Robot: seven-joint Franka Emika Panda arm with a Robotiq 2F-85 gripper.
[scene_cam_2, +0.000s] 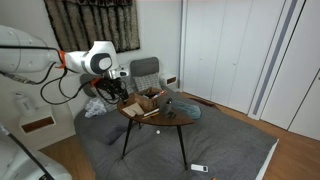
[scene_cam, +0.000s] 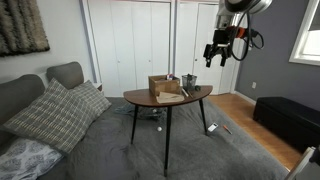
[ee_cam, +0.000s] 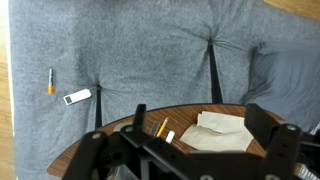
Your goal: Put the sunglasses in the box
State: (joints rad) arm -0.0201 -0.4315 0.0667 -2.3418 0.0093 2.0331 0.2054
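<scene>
The brown cardboard box (scene_cam: 165, 86) with raised flaps stands on the small round wooden table (scene_cam: 195, 95); it also shows in an exterior view (scene_cam_2: 149, 98). My gripper (scene_cam: 218, 52) hangs in the air beside and above the table's edge, apart from the box, as the exterior view (scene_cam_2: 110, 92) also shows. In the wrist view its jaws (ee_cam: 200, 112) are open and empty, over the table rim. I cannot make out the sunglasses in any view.
A crumpled beige paper (ee_cam: 215, 131) and a yellow pencil (ee_cam: 162, 127) lie on the table (ee_cam: 120, 135). A grey cup (scene_cam: 188, 80) stands by the box. A white object (ee_cam: 77, 97) and an orange pen (ee_cam: 50, 82) lie on the grey surface below. A bed with pillows (scene_cam: 60, 110) stands nearby.
</scene>
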